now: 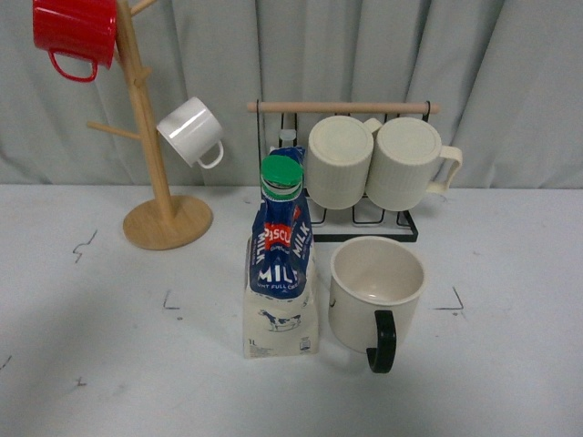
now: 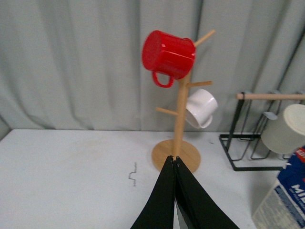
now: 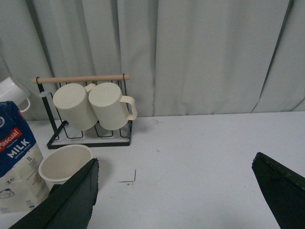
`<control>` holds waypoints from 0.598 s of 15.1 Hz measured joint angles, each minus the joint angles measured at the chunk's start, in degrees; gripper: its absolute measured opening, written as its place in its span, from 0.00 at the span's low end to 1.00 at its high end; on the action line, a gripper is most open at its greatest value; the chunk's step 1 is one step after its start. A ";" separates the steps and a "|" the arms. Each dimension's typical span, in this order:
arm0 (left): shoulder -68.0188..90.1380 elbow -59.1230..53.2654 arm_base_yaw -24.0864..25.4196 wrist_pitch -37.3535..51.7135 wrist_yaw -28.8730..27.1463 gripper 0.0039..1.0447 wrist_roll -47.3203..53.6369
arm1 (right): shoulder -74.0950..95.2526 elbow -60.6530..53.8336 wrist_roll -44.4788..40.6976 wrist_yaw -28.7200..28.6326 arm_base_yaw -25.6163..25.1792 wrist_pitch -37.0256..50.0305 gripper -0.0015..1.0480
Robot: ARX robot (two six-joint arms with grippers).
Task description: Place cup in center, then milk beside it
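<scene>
The cup [image 1: 375, 289], a wide cream mug with a dark handle turned toward me, stands upright in the middle of the table. The milk [image 1: 280, 264], a blue and cream carton with a green cap, stands upright close to the cup's left side. Neither arm appears in the front view. In the left wrist view my left gripper [image 2: 174, 159] is shut on nothing, hanging over bare table with the milk [image 2: 286, 200] off to one edge. My right gripper [image 3: 175, 167] is open and empty above the table, with the cup [image 3: 64, 163] and milk [image 3: 16, 157] beside one finger.
A wooden mug tree [image 1: 157, 155] at the back left carries a red mug [image 1: 75, 35] and a small white cup [image 1: 191, 133]. A black wire rack [image 1: 351, 168] with a wooden bar holds two ribbed cream mugs behind the cup. A grey curtain closes the back.
</scene>
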 joint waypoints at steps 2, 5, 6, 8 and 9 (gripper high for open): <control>-3.65 -2.47 -0.17 -0.17 0.85 0.01 0.00 | 0.00 0.00 0.02 0.00 0.00 0.02 0.94; -7.58 -5.62 -0.22 -2.05 0.81 0.01 0.00 | 0.00 0.00 0.02 0.00 0.00 0.00 0.94; -8.92 -6.16 -0.22 -2.54 0.79 0.01 0.00 | 0.00 0.00 0.02 0.00 0.00 0.00 0.94; -14.71 -8.66 -0.22 -5.95 0.81 0.01 0.00 | 0.00 0.00 0.02 0.00 0.00 0.00 0.94; -16.44 -9.11 -0.22 -7.17 0.81 0.01 0.00 | 0.00 0.00 0.02 0.00 0.00 0.00 0.94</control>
